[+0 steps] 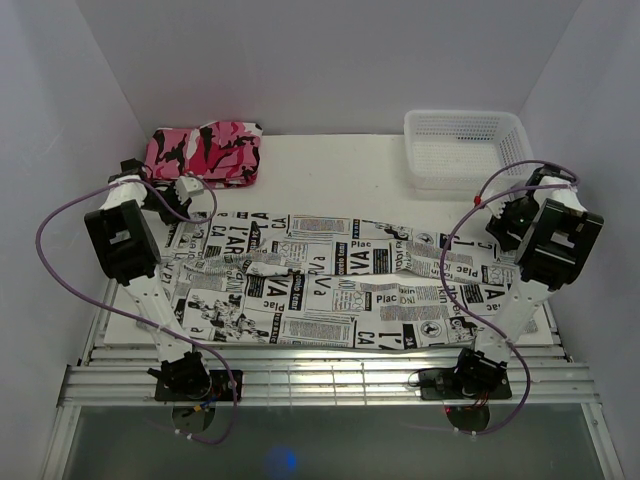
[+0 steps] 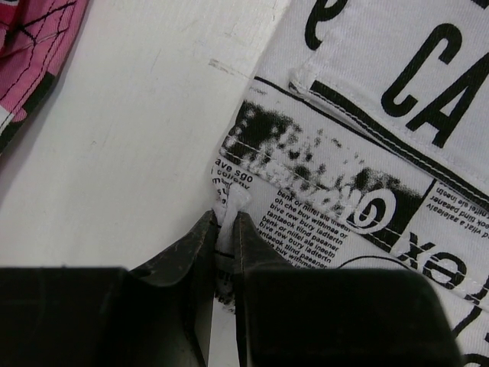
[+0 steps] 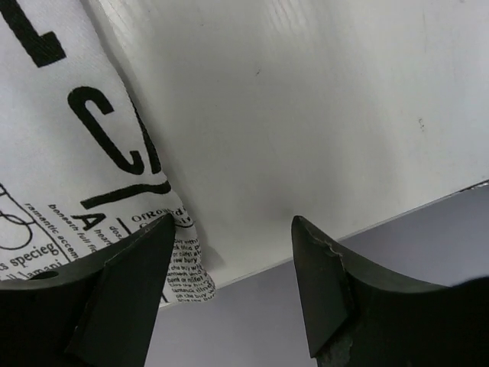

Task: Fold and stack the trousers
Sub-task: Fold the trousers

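Observation:
The trousers [image 1: 330,285], white with black newspaper print, lie spread wide across the table with their legs partly overlapping. My left gripper [image 1: 190,200] is at their far left corner. In the left wrist view it [image 2: 225,223] is shut on a pinched edge of the trousers [image 2: 344,191]. My right gripper [image 1: 506,222] is at the cloth's right end. In the right wrist view it [image 3: 233,225] stands open with a corner of the trousers between its fingers, just above the table's right edge. The corner lies beside the left fingertip [image 3: 157,237] and overhangs that edge.
A pink, black and white camouflage garment [image 1: 205,150] lies folded at the back left, close to the left gripper, and shows in the left wrist view [image 2: 23,46]. A white mesh basket [image 1: 465,145] stands at the back right. Walls enclose the table on three sides.

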Robot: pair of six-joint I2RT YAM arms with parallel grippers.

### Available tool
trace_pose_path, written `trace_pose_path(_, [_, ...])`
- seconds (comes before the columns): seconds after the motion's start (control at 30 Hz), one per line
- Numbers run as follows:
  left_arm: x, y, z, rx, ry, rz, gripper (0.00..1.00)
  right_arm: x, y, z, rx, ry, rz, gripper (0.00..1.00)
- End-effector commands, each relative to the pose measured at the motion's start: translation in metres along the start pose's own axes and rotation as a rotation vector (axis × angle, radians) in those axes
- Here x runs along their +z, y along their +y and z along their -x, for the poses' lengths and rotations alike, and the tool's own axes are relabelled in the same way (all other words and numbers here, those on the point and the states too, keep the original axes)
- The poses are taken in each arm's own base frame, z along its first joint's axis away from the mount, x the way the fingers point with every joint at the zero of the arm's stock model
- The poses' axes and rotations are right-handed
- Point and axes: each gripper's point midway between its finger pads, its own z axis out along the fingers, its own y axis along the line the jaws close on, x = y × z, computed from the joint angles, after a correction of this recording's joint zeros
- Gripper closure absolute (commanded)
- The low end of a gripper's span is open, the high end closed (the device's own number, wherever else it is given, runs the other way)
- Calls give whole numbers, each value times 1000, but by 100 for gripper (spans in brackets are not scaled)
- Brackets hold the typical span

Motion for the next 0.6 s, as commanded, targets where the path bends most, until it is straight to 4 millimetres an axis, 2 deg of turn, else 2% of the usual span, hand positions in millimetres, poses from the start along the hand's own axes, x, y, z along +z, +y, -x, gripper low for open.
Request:
trace_pose_path(0.0, [-10,-1,-23,-27,89,17,100,18,15,-17,-31,56,47,32])
trace_pose_path(0.03, [-10,-2,-22,-31,87,17,100,20,18,-18,-42,62,55,36])
trace_pose_path(0.07, [-10,-1,-21,-37,82,20,100,23,23,-19,-47,65,67,54])
trace_pose_path(0.13, [-12,2,-18,-72,73,31,100,21,24,-17,-51,60,63,70])
trace_pose_path(0.17, [-14,4,-15,-81,64,39,100,15,21,-15,-55,52,46,82])
trace_pose_path(0.2, [-16,6,-12,-93,46,46,100,10,18,-10,-56,32,30,88])
trace_pose_path(0.27, [-25,14,-4,-123,23,83,100,-6,10,-3,-52,14,-17,92])
trace_pose_path(0.4, [-43,31,8,-169,-26,157,100,-35,-4,14,-51,-41,-83,92])
trace_pose_path(0.53, [-76,55,19,-227,-117,265,100,-68,-20,29,-48,-102,-181,92])
trace_pose_path(0.57, [-80,55,20,-252,-134,276,100,-81,-24,32,-49,-113,-216,92])
